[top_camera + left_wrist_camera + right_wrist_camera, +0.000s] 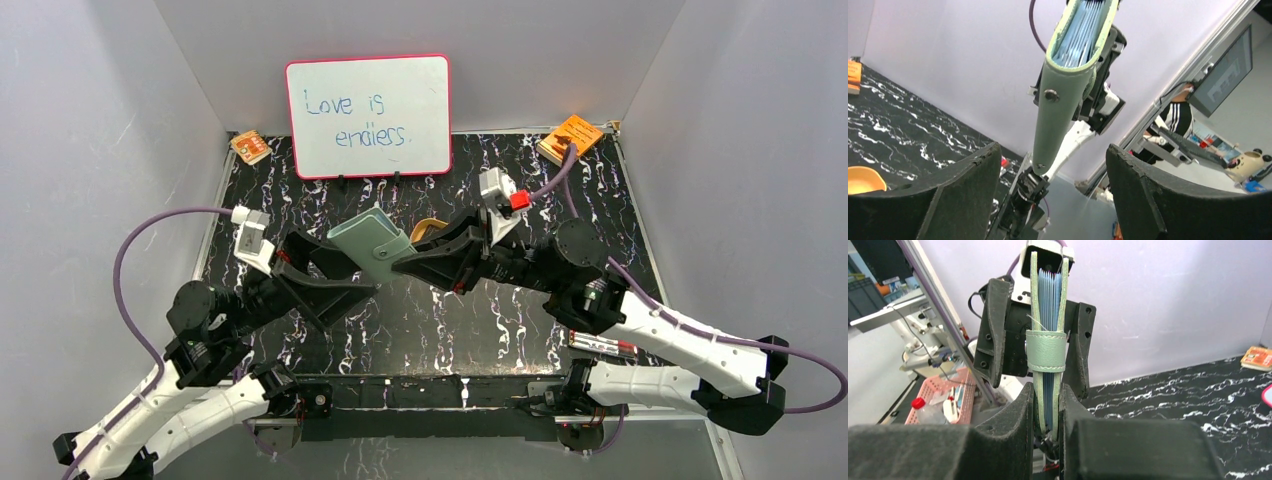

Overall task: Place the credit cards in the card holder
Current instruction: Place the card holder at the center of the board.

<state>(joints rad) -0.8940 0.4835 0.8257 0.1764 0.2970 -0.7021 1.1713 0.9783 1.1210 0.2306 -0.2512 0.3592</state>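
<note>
The sage-green card holder (373, 240) hangs in the air over the middle of the table, folded, with its strap wrapped round the edge. My right gripper (402, 262) is shut on its lower edge, and in the right wrist view both pads press the card holder (1047, 352) from either side at the gripper (1048, 412). My left gripper (358, 272) stands open just left of it. In the left wrist view the card holder (1060, 105) with its snap button hangs beyond the wide gap of the gripper (1053, 167), touching neither finger. Pale blue pocket edges show inside; no credit cards show.
A whiteboard (368, 115) with writing leans on the back wall. Orange booklets lie at the back left (250, 147) and back right (571, 135). A tan tray (430, 228) sits partly hidden behind the right gripper. White walls close in three sides of the black marbled table (440, 320).
</note>
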